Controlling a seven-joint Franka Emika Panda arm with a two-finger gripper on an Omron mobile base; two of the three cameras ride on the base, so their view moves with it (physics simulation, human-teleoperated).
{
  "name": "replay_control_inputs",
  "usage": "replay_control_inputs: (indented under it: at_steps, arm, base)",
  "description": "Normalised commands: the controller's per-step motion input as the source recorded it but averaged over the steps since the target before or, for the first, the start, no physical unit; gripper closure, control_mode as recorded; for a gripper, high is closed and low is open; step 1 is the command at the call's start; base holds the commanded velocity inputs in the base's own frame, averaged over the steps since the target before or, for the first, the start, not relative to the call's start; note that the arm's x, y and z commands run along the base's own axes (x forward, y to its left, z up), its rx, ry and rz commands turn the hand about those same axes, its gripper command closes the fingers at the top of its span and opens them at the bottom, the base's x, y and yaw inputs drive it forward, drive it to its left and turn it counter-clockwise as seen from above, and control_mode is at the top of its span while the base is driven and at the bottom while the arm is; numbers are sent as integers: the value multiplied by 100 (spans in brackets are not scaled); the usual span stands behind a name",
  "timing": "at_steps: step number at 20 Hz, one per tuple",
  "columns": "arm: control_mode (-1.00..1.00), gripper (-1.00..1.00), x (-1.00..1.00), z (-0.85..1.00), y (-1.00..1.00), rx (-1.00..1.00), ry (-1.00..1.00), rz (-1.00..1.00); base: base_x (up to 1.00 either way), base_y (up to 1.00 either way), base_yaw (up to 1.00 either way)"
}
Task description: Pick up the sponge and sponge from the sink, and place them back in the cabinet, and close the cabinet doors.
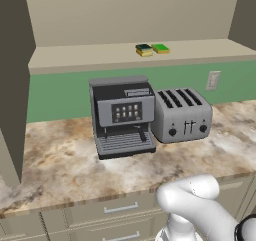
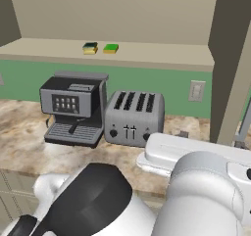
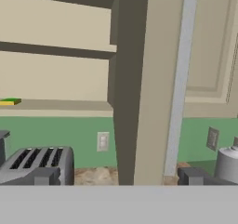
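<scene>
Beige shelf point(image 1: 90, 55) of the open cabinet point(image 2: 147, 14) carries both sponges side by side, near each other but apart: the dark-topped sponge point(image 1: 143, 49) to the left and the bright green sponge point(image 1: 160, 48) to the right, each lying flat on its yellow base. From the right base view they sit the same way, dark one point(image 2: 89, 48) left of green one point(image 2: 111, 48). On the marbled counter point(image 1: 55, 165) below stand a coffee machine point(image 1: 122, 115) and, just beside it on the right, a four-slot toaster point(image 1: 181, 114). A wall outlet point(image 1: 213, 80) sits on the green backsplash behind the toaster.

From the hand view, a cabinet door point(image 3: 153, 79) stands open, edge-on, with its long silver handle point(image 3: 179, 79) running down it. An end of the green sponge point(image 3: 9, 101) shows at the far left on the shelf, above the toaster point(image 3: 37, 165).

Gripper jaws stand spread wide, with nothing between them.

Drawers point(image 1: 120, 210) with short handles run under the counter edge.
</scene>
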Motion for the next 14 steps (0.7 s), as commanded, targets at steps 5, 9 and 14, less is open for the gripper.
replay_control_inputs:
  at_steps: [5,9,14]
  arm:
    - [-100,-100,0,-2,-10,0,-1,0]
    - [-100,-100,0,-1,-8,0,0,0]
    - [-100,-100,0,0,-12,0,0,0]
  base:
    - [0,0,0]
    - [0,0,0]
    - [0,0,0]
